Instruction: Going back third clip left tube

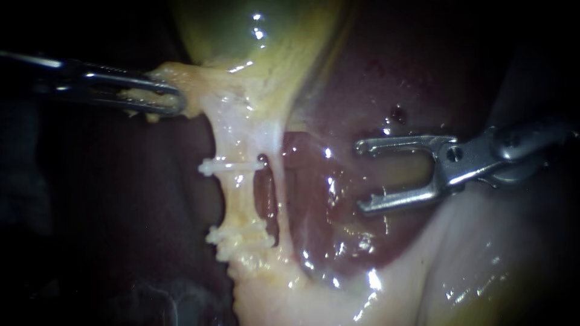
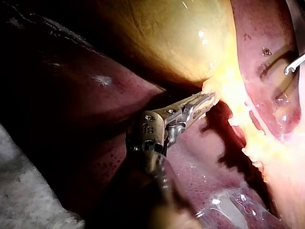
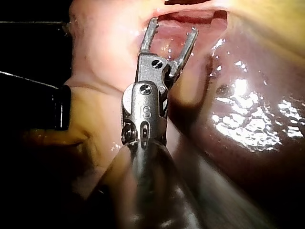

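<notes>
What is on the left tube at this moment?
One white clip crosses the left tube midway. Lower down sits a white clump, probably more clips; their count is unclear. The tube's back side is hidden.
</notes>
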Robot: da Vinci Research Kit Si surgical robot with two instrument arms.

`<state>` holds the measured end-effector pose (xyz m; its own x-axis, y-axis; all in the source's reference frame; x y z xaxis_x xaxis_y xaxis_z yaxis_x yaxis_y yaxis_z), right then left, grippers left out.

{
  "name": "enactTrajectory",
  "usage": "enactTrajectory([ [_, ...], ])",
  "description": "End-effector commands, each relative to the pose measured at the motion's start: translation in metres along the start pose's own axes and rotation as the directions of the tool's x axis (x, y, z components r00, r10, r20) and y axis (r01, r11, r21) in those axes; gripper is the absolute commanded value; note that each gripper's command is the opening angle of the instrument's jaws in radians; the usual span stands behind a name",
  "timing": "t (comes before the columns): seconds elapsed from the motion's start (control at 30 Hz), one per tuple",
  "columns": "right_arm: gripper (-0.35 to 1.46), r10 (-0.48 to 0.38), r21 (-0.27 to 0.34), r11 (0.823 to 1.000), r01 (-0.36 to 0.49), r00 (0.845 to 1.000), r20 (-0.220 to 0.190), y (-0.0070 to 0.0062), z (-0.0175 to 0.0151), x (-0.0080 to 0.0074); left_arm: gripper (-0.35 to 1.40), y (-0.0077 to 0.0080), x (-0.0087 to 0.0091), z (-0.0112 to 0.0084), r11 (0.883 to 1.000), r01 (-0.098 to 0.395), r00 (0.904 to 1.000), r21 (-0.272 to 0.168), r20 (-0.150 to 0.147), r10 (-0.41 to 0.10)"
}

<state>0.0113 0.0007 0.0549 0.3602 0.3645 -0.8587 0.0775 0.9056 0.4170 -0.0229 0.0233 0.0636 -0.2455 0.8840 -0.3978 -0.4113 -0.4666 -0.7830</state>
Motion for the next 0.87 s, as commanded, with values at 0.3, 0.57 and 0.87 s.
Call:
enactTrajectory([
  [0.3, 0.50, -0.001, 0.001, 1.000, 0.001, 1.000, 0.001, -0.0001, 0.0003, -0.0001, -0.35, -0.0009, -0.0017, 0.0040, 0.999, -0.040, 0.9990, -0.016, 0.022, 0.040],
  [0.57, 0.50, -0.001, 0.001, 1.000, 0.001, 1.000, 0.001, -0.0001, 0.0004, -0.0001, -0.35, -0.0008, -0.0016, 0.0041, 0.999, -0.040, 0.9989, -0.020, 0.024, 0.041],
  [0.87, 0.50, -0.013, 0.004, 1.000, 0.013, 1.000, 0.000, -0.0001, 0.0004, -0.0001, -0.35, -0.0007, -0.0015, 0.0039, 0.999, -0.039, 0.9989, -0.022, 0.025, 0.040],
])
